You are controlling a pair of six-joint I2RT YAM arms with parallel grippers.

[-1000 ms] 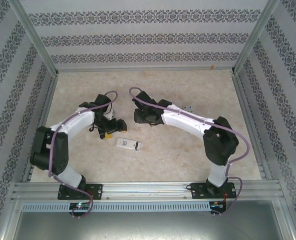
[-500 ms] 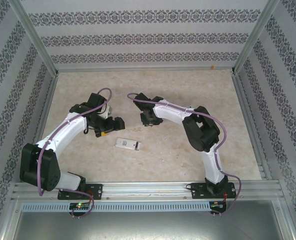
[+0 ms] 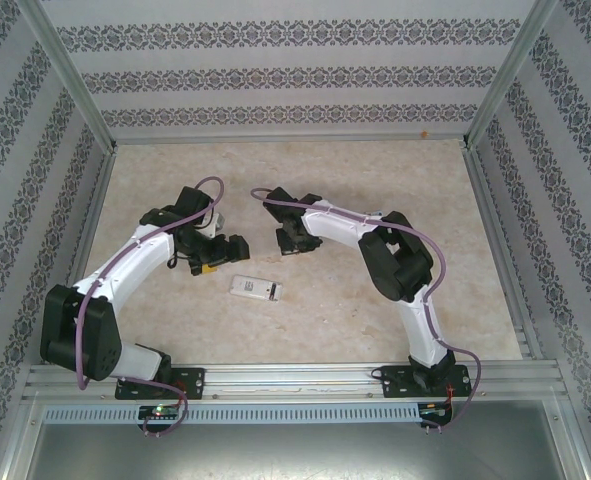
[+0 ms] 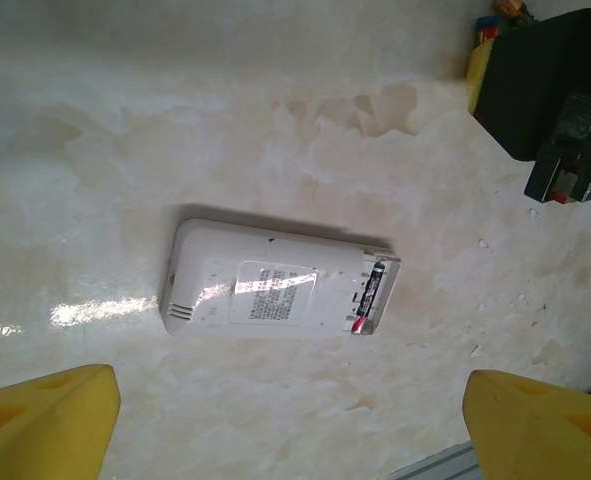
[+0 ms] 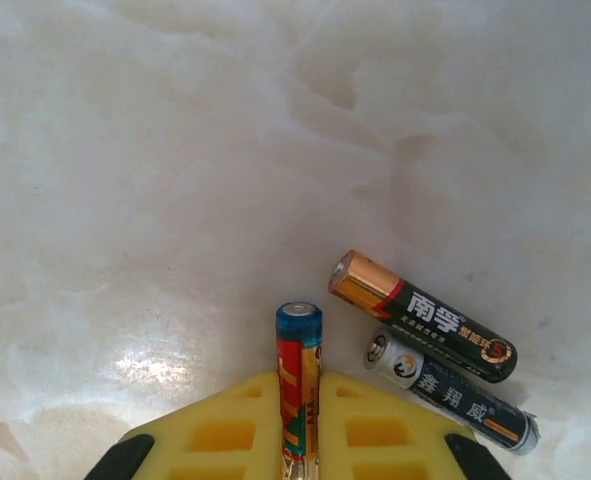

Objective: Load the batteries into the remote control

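The right gripper (image 5: 298,405) clamps one battery (image 5: 299,350) lengthwise between its pads, apparently for insertion. Two spare batteries (image 5: 423,315) lie just beside it. The left gripper (image 4: 293,420) hovers wide open over the remote control (image 4: 265,290), which lies back-up with its compartment exposed and one seated cell (image 4: 368,297) inside.

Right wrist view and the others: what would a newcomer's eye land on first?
The right pincer is shut on a blue-capped battery, with two loose batteries lying on the table beside it. Below the open left pincer, the white remote lies back up, its end compartment uncovered with a red-banded battery inside.
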